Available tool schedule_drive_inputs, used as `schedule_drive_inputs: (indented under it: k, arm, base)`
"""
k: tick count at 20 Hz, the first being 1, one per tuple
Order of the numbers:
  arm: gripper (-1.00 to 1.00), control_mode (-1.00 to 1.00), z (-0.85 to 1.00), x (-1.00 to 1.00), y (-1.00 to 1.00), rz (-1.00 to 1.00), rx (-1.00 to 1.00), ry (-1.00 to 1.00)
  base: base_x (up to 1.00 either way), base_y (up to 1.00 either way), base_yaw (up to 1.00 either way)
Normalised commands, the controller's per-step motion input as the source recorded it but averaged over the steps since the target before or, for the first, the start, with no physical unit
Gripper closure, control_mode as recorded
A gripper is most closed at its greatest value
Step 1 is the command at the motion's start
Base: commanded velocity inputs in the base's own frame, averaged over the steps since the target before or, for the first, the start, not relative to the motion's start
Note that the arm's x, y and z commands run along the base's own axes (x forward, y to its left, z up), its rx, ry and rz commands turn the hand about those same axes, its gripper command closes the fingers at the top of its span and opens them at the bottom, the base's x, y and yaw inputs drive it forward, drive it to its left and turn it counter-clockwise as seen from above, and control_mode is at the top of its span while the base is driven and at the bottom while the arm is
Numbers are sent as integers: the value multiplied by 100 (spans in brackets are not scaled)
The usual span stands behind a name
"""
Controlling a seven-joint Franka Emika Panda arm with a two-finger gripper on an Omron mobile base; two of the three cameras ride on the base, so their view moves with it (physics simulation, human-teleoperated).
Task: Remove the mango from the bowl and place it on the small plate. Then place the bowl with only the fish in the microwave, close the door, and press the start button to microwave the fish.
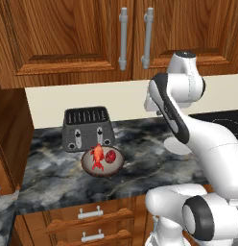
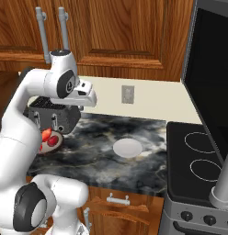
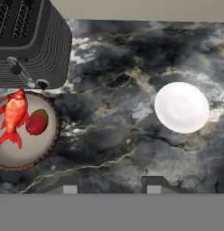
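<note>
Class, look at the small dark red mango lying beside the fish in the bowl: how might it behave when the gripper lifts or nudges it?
The mango looks rounded and smooth, so it may roll or slip. Being small, it is probably light. It touches the fish in the bowl, so a nudge could shift the fish.

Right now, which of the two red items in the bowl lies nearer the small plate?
The mango: the small, dark red, rounded fruit. It sits on the small plate's side of the bowl, while the finned orange-red fish lies beyond it.

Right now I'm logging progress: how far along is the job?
Nothing looks done: the mango lies beside the fish in the bowl. The fingers hang above the counter, holding nothing. The small plate is bare.
</note>
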Motion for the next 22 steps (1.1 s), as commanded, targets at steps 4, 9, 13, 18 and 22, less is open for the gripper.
schedule_drive_inputs:
  k: [4,9,13,18,22]
  arm:
    - [-100,-100,-4,-39,0,0,0,-9]
    - [-100,-100,-54,-53,65,-7,0,6]
    - [-100,-100,-66,-5,100,-12,-3,24]
    - [-100,-100,-59,6,100,-9,-10,25]
    - [-100,-100,-30,30,84,-21,-10,8]
  base:
    - [0,0,0]
    - [0,0,0]
    - [0,0,0]
    - [0,0,0]
    - [0,0,0]
